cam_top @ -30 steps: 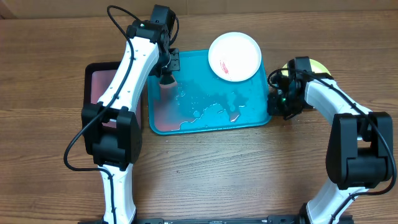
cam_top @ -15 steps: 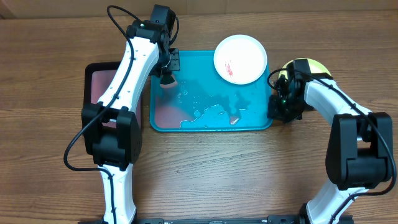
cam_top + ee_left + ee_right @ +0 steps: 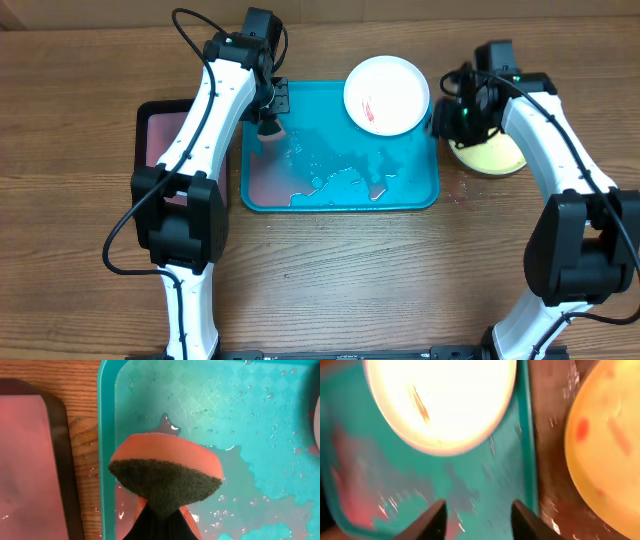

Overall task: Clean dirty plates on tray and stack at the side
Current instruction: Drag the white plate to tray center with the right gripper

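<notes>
The teal tray (image 3: 400, 190) lies mid-table, wet with reddish water. A white plate (image 3: 386, 95) with a red smear sits in its far right corner; it also shows in the right wrist view (image 3: 440, 400). A yellow-green plate (image 3: 492, 156) with orange smears lies on the table right of the tray, and shows in the right wrist view (image 3: 605, 445). No light blue plate is in view. My left gripper (image 3: 268, 122) is shut on an orange sponge with a dark scrub pad (image 3: 165, 477) over the tray's far left part. My right gripper (image 3: 482, 520) is open and empty above the tray's right rim.
A black tray with a pinkish inside (image 3: 160, 135) lies left of the teal tray, with a narrow gap between them; it also shows in the left wrist view (image 3: 30, 460). Water drops lie on the table by the tray's right edge (image 3: 455, 195).
The tray and white plate slid slightly right. My right gripper then left the tray's near right edge and moved toward the far side, uncovering the yellow-green plate. The left arm held still.
</notes>
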Controlling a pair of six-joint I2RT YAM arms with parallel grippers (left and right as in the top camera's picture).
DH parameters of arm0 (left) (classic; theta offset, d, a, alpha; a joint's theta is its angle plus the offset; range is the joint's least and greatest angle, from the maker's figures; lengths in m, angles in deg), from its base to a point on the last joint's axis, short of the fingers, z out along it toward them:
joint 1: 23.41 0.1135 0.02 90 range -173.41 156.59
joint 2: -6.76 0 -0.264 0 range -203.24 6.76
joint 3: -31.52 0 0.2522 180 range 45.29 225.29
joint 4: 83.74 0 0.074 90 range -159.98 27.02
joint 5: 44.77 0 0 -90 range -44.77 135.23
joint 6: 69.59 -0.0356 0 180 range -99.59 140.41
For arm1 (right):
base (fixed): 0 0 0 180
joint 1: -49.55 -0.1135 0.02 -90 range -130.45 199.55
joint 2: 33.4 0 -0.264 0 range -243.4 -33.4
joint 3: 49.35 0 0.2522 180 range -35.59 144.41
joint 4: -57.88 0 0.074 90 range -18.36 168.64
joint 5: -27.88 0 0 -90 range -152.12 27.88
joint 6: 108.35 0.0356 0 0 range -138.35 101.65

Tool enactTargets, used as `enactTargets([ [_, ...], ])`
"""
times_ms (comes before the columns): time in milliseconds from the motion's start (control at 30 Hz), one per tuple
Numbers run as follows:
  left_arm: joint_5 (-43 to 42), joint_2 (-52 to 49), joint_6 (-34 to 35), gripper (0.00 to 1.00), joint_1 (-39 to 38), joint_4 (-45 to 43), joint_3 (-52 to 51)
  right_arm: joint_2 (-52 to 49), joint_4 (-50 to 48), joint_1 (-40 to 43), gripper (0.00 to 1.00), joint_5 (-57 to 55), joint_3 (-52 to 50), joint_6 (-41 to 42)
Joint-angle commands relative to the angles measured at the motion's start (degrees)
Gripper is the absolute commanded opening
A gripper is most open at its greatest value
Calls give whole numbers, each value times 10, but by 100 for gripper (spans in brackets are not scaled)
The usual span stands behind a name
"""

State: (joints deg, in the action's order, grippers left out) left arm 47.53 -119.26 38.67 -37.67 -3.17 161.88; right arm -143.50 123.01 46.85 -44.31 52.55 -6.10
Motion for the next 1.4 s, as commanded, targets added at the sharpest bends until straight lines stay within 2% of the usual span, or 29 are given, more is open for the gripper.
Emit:
enactTargets([
  [0,-5,5,-3,4,-4,-4,-2,-5,-30,-15,39,-23,5,141],
  [100,-5,5,-3,4,-4,-8,-2,-29,-75,-40,40,-106,-7,249],
  [333,-5,5,-3,4,-4,-6,-2,-86,-106,-70,37,-159,-8,300],
  [667,-5,5,-3,4,-4,-7,-2,-125,-116,-72,33,-176,-9,297],
  [833,-4,5,-3,4,-4,-6,-2,-134,-115,-82,20,-176,-16,292],
  [967,-4,5,-3,4,-4,-6,-2,-134,-105,-92,9,-129,-15,235],
  [1267,-4,5,-3,4,-4,-7,-2,-103,-3,-119,10,-33,-14,190],
  [1367,-4,5,-3,4,-4,-8,-2,-84,36,-127,14,-33,-8,147],
])
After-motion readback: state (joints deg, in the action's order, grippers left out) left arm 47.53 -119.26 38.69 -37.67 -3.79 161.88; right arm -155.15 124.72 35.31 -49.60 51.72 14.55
